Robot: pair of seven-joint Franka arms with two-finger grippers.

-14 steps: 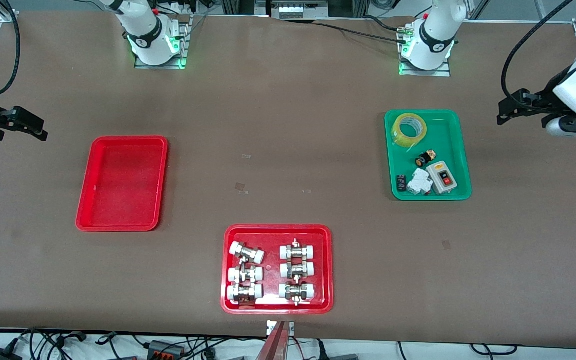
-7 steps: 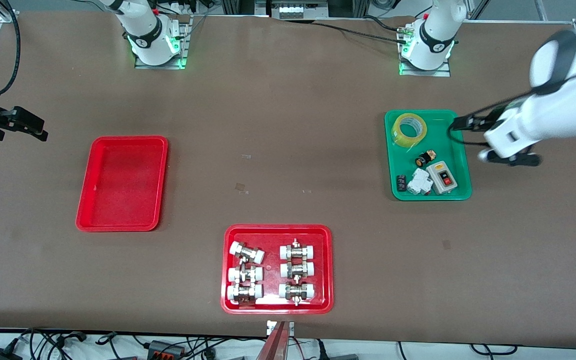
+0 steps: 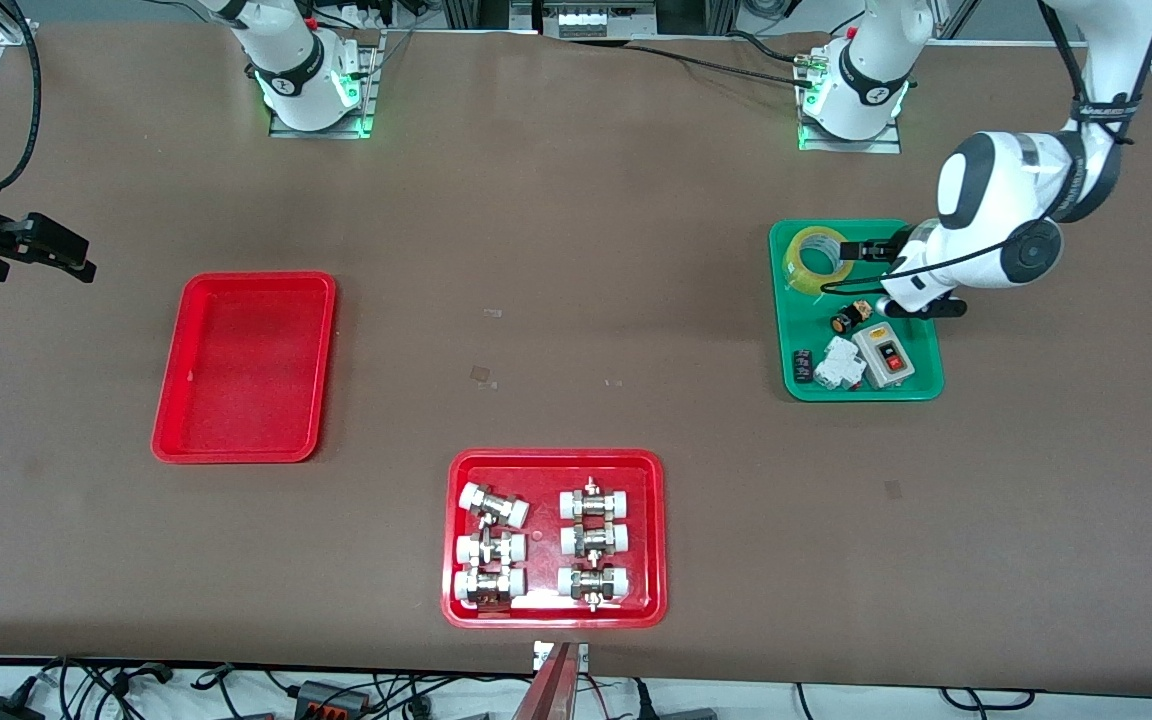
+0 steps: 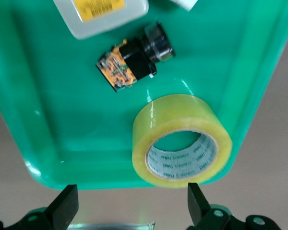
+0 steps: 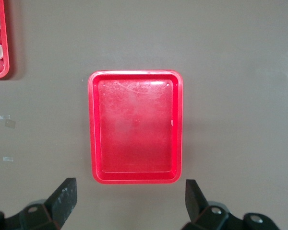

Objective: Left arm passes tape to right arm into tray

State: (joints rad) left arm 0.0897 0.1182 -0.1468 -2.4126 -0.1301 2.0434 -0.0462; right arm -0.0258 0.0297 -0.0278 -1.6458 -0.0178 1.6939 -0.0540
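Front view: the left arm (image 3: 1006, 215) reaches over the green tray (image 3: 921, 300) at its own end of the desk (image 3: 576, 300). The left gripper (image 3: 861, 248) hangs just beside the tape (image 3: 817, 258), which lies flat in the tray's corner farthest from the front camera; its jaws are released and hold nothing. A small black and orange part (image 3: 849, 317), a grey switch box (image 3: 886, 355) and a white breaker (image 3: 839, 365) share the tray. The right gripper (image 3: 46, 248) waits near the right arm's end of the desk, well apart from the empty red tray (image 3: 246, 368). A second red tray of fittings (image 3: 556, 538) sits nearest the front camera.

Left wrist view: the tape (image 4: 182, 141) lies ahead of the released jaws, closer to one fingertip (image 4: 196, 199) than to the other, and close against the green tray's rim (image 4: 257, 91). The black and orange part (image 4: 134, 60) is farther out.

Right wrist view: the right jaws are released and empty, with the red tray (image 5: 134, 127) ahead of them.

The step in hand appears to be the approach for pickup. Done well, the left jaws should centre over the roll and straddle one wall of the ring, one finger in the core and one outside, away from the rim, then descend straight so the roll does not get pushed against the tray wall.
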